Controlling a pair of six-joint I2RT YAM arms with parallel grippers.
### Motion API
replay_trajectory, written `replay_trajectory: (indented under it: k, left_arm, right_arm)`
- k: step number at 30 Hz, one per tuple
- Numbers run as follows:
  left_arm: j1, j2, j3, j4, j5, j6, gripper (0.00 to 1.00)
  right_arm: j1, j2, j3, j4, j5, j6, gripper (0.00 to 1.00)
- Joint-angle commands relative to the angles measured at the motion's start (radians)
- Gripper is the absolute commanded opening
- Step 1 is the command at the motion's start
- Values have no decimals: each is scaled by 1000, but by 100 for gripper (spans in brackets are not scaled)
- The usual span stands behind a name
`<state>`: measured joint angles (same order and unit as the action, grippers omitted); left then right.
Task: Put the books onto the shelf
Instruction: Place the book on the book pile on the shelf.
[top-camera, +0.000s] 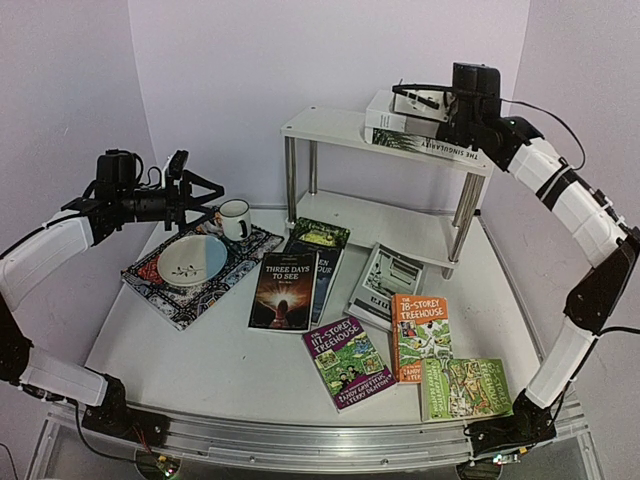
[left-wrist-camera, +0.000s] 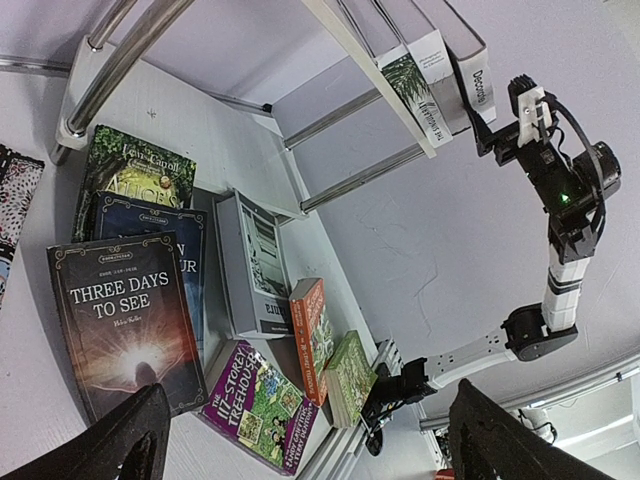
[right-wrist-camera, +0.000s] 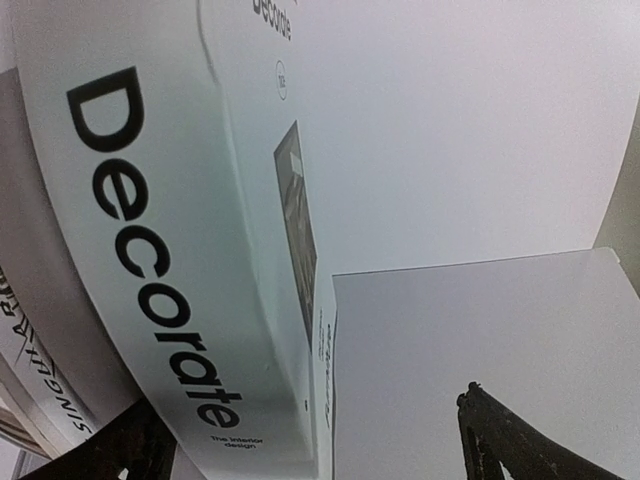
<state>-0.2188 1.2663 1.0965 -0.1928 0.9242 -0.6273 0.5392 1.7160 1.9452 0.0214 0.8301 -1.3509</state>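
Now three books (top-camera: 395, 108) (top-camera: 420, 143) top the shelf (top-camera: 325, 126), seven lie on the table (top-camera: 200, 360), both end effectors (top-camera: 197, 182) (top-camera: 418, 97) spread.

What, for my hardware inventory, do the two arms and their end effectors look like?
Both the left arm and the right arm have glossy white shells between black joints. The left end effector and the right end effector are black, with dark, tapered fingers. A thin black cable loops off the right arm's wrist, where a small green light glows.

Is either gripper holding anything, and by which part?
Nothing is held: the left gripper is open in mid-air, the right gripper open by the white "Decorate" hardback.
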Motion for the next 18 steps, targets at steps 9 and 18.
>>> replay_trajectory:
  k: [9, 18]
  left_arm:
    - [1, 8, 6, 10, 26, -1, 98]
    - [0, 5, 3, 12, 24, -6, 98]
  right_arm:
    - [2, -35, -6, -111, -33, 104, 98]
    - [11, -37, 34, -144, -95, 165, 98]
